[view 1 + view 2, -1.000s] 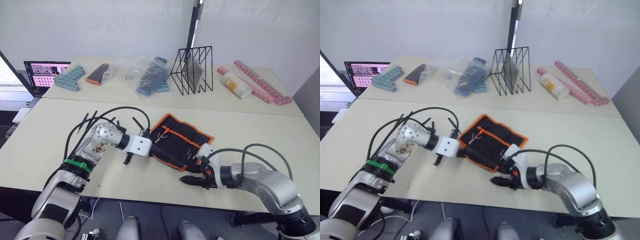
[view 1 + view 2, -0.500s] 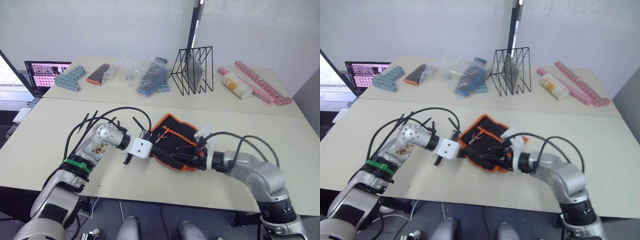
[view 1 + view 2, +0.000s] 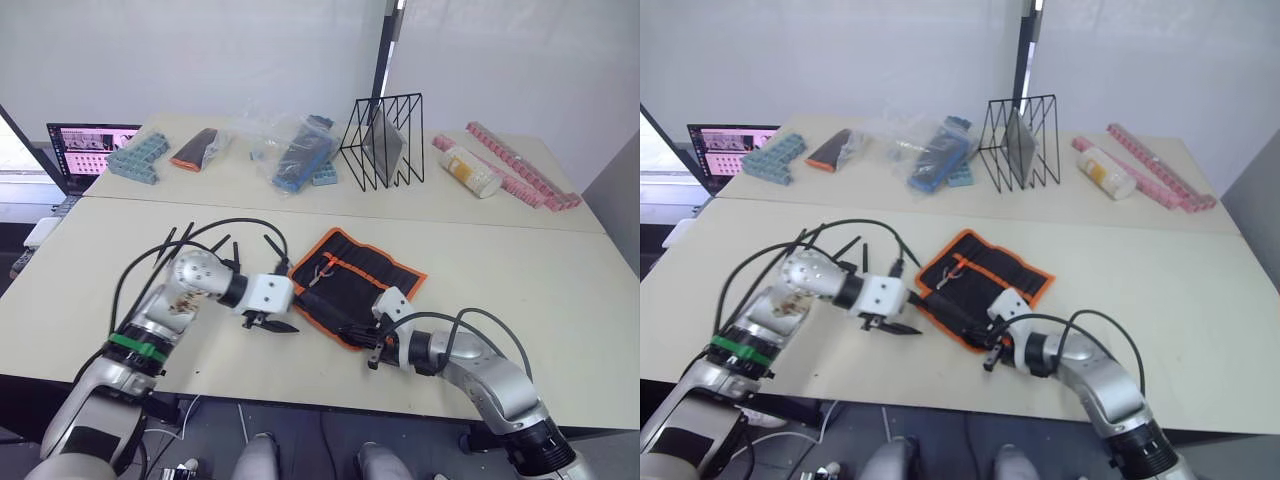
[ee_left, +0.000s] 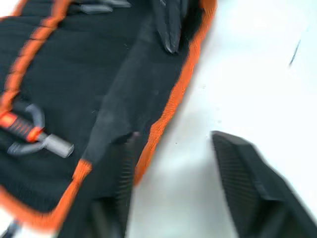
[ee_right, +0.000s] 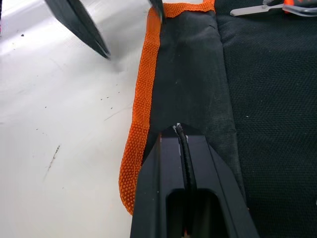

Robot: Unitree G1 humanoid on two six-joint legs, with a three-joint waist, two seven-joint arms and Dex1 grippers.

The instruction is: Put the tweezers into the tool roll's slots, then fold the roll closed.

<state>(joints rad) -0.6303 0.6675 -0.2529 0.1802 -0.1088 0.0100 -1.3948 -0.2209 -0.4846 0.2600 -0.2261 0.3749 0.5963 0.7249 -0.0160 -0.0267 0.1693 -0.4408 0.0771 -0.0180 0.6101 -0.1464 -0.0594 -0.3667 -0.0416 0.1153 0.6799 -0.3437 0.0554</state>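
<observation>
Left end effector (image 3: 270, 322) sits at the near-left edge of the tool roll (image 3: 355, 283), fingers spread apart with the orange hem between them, nothing gripped; a second ago it was tucked against that same corner, so it has lifted a little and drawn back to the left

Tool roll lies open and flat mid-table, a small orange-handled tool (image 3: 322, 272) in its slots; half a second ago its right flap was lifted over — now it is spread back down

Right end effector (image 3: 372, 350) has drawn back to the near edge, fingers closed together on the black fabric beside the orange hem (image 5: 138, 124)

Judgement: the fold did not hold; closing the roll remains undone
</observation>
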